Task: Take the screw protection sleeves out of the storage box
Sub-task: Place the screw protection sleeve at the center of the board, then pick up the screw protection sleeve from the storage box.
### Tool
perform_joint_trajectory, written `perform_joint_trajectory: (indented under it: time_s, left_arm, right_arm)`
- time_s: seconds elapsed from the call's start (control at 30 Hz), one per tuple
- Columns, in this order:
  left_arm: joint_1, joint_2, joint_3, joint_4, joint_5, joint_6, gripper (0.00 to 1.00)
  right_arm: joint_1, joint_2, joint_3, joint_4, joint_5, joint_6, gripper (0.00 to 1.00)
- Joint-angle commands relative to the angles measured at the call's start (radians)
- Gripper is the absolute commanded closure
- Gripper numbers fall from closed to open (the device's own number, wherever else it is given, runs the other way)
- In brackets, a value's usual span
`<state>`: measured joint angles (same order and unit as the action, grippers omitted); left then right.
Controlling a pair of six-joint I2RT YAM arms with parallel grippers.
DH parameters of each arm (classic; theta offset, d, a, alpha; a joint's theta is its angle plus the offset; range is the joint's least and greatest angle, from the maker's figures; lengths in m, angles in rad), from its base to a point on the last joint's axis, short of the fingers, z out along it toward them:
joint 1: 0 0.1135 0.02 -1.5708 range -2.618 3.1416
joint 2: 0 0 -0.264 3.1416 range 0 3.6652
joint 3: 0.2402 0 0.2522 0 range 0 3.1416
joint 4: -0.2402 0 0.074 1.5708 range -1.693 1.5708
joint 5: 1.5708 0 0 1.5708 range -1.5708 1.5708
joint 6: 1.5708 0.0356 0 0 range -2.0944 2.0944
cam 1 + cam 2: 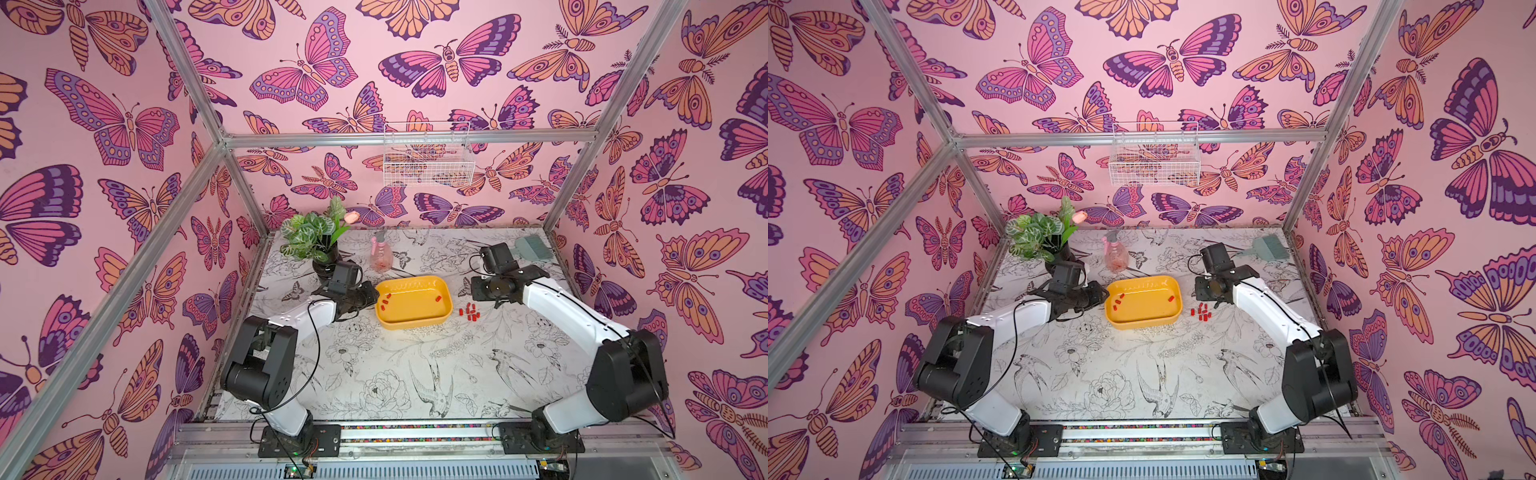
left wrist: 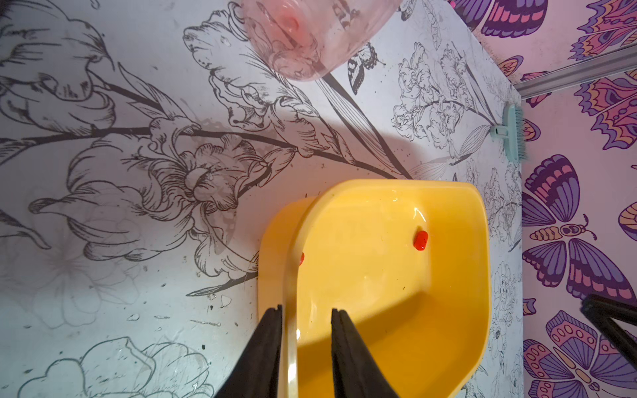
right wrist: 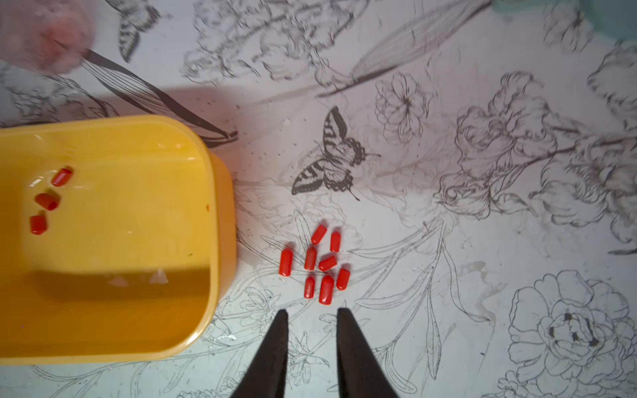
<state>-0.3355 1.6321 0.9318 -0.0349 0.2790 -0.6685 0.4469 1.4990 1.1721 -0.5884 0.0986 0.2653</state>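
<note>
Left claw (image 2: 306, 312) straddles yellow storage box (image 2: 448, 310) rim, not gripping it. Right claw (image 3: 312, 312) narrowly parted, empty, near sleeve cluster (image 3: 319, 263) on bench (image 3: 448, 241). Spray bottle (image 1: 381, 253), potted plant (image 1: 318, 237) behind box.

2 top views overlook everything; wrist cameras closely share the tray (image 2: 448, 275).

My two arms, for anyone curious

White shells on my left arm (image 1: 291, 320) and right arm (image 1: 561, 307), chunky black joints, thin black cables looping along them, black tapered fingers (image 3: 275, 348).

Robot test cell, aluminium frame (image 1: 409, 138), butterfly wallpaper (image 1: 104, 124) (staged), arms bolted down
</note>
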Motion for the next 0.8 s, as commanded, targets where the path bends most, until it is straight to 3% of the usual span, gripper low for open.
perform_joint_trajectory:
  time_s: [0.0, 0.2, 0.4, 0.77]
  left_arm:
    - [-0.008, 0.01, 0.016, -0.021, -0.011, 0.021, 0.7]
    - [-0.008, 0.011, 0.016, -0.022, -0.012, 0.021, 0.7]
    - [-0.008, 0.01, 0.016, -0.021, -0.012, 0.021, 0.7]
    - [-0.008, 0.009, 0.016, -0.02, -0.012, 0.022, 0.7]
  right_arm:
    - [0.053, -0.033, -0.011, 0.04, 0.071, 0.026, 0.71]
    - [0.151, -0.025, 0.009, 0.108, 0.056, 0.052, 0.7]
    - [0.198, 0.102, 0.058, 0.204, -0.084, 0.108, 0.7]
    - [0.282, 0.342, 0.22, 0.267, -0.162, 0.162, 0.7]
